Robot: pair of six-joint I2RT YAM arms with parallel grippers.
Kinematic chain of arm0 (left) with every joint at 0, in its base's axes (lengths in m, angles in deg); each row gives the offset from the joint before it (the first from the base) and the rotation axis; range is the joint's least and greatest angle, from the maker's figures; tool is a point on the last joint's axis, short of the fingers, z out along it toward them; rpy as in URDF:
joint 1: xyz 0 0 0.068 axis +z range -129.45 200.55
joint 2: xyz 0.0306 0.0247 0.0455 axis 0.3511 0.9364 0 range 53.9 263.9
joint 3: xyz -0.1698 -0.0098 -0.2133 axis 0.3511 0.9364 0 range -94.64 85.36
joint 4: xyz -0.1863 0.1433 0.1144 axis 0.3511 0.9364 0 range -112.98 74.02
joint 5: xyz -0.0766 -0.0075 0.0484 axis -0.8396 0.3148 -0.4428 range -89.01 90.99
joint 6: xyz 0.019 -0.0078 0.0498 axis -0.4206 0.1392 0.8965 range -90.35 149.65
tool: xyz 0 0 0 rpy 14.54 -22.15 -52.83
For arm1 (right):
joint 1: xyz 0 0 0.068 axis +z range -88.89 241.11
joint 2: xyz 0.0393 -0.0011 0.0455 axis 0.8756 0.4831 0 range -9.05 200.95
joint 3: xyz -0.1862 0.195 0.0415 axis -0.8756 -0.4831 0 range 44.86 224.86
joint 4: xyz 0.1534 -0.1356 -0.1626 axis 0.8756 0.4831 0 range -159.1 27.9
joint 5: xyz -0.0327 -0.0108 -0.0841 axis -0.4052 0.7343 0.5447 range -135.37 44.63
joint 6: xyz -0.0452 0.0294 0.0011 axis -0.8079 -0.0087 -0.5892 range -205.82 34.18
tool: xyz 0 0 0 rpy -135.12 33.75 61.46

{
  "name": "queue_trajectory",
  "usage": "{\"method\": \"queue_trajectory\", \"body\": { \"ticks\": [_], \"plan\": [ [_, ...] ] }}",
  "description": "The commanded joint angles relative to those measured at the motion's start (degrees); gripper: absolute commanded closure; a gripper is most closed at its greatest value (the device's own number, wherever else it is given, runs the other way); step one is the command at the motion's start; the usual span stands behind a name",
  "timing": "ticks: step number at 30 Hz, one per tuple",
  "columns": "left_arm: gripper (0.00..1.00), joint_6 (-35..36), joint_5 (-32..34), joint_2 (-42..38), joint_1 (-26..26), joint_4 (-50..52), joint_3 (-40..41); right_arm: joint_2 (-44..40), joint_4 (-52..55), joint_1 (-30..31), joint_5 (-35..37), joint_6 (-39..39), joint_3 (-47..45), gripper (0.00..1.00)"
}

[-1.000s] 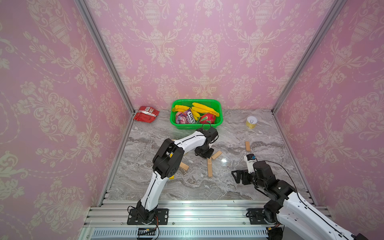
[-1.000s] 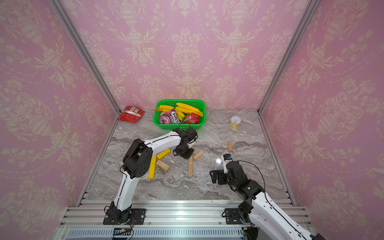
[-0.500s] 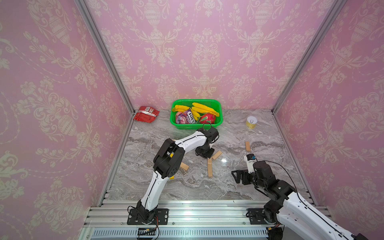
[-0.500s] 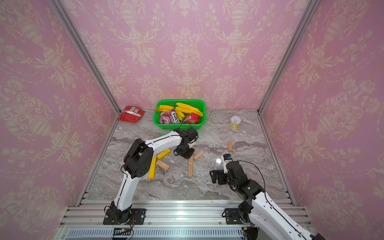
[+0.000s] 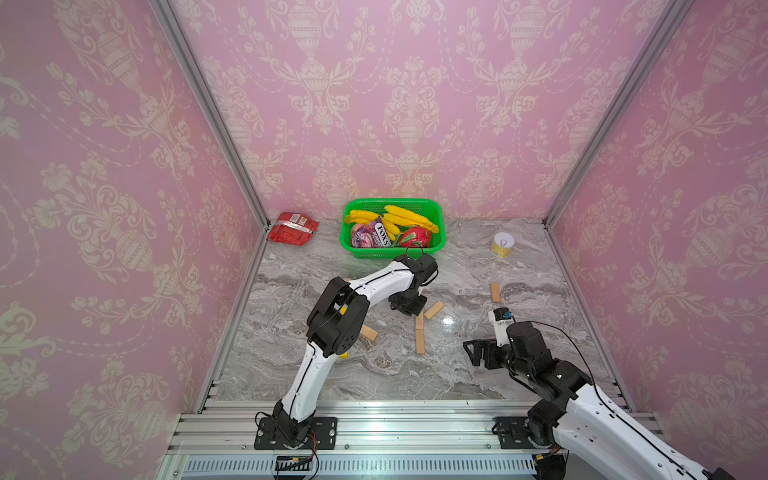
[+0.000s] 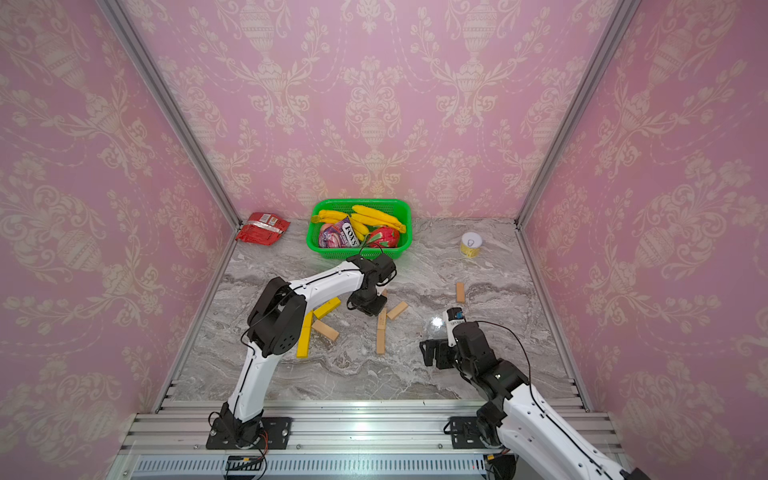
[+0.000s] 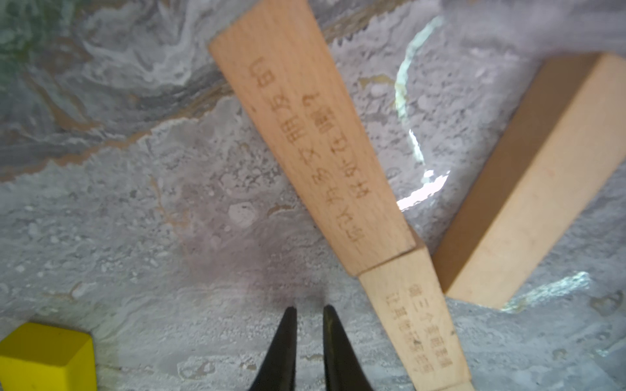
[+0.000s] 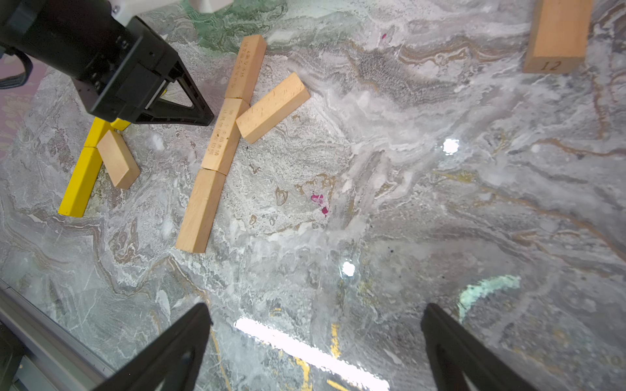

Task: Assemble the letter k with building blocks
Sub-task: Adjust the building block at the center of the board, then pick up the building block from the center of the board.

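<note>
In the right wrist view, three tan wood building blocks lie end to end as a stem [image 8: 225,135], with a slanted wood block [image 8: 272,106] touching its middle. One loose wood block [image 5: 495,292] lies apart to the right. A yellow stem [image 6: 303,336] carries a yellow slanted block [image 6: 327,307] and a wood one [image 6: 325,330]. My left gripper [image 7: 310,308] hovers low beside the wood stem's far end [image 7: 311,145], its jaws nearly shut with nothing between them. My right gripper [image 8: 316,311] stands wide open over bare marble, near the front right.
A green basket [image 5: 390,202] with bananas and packets stands at the back wall. A red packet [image 5: 292,227] lies at the back left and a yellow can [image 5: 503,244] at the back right. Pink walls close three sides. An aluminium rail [image 5: 395,419] runs along the front.
</note>
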Motion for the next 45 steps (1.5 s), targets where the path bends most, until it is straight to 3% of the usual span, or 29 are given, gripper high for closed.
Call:
{"method": "queue_trajectory", "body": {
  "ticks": [1,4,6,12,14,17,22,26,31,37,45],
  "plan": [
    [0.79,-0.38,1.4,-1.56,0.06,1.52,-1.37,-1.07,0.07,-0.31,-0.09,1.22,-1.01,0.0],
    [0.66,1.1,0.63,-4.79,0.52,0.44,-1.3,-2.0,0.3,-0.23,0.29,1.3,-1.18,0.0],
    [0.52,1.66,-0.61,-8.04,0.9,-1.62,-0.07,-2.89,0.62,-0.27,0.69,1.37,-1.16,0.0],
    [0.22,2.69,-13.29,-16.23,1.88,-5.05,0.4,-4.96,3.89,-0.28,7.96,4.2,-0.36,0.0],
    [0.02,3.46,-17.89,-16.53,1.9,-2.87,-1.44,-4.2,6.05,-0.28,11.13,5.43,1.0,0.0],
    [0.01,2.92,-21.32,-19.28,1.87,-4.84,1.29,-0.25,9.67,-0.46,15.57,6.01,5.66,0.0],
    [0.01,2.78,-24.67,-22.56,1.87,-10.22,7.14,14.68,16.71,-5.54,19.09,0.8,19.75,0.0],
    [0.01,2.67,-27.13,-23.04,1.89,-10.87,7.58,26.81,17.26,-13.38,15.3,-7.1,29.89,0.0],
    [0.01,1.52,-24.5,-24.79,3.45,-12.64,8.76,39.85,14.61,-21.81,7.89,-13.44,36.42,0.0],
    [0.01,-0.73,-22.72,-25.54,7.35,-19.12,13.19,53.99,15.74,-22.85,8.77,-18.81,43.36,0.06],
    [0.01,0.19,-20.76,-26.35,10.18,-20.11,14.0,66.47,17.7,-25.31,7.84,-20.54,54.09,0.18]
  ]
}}
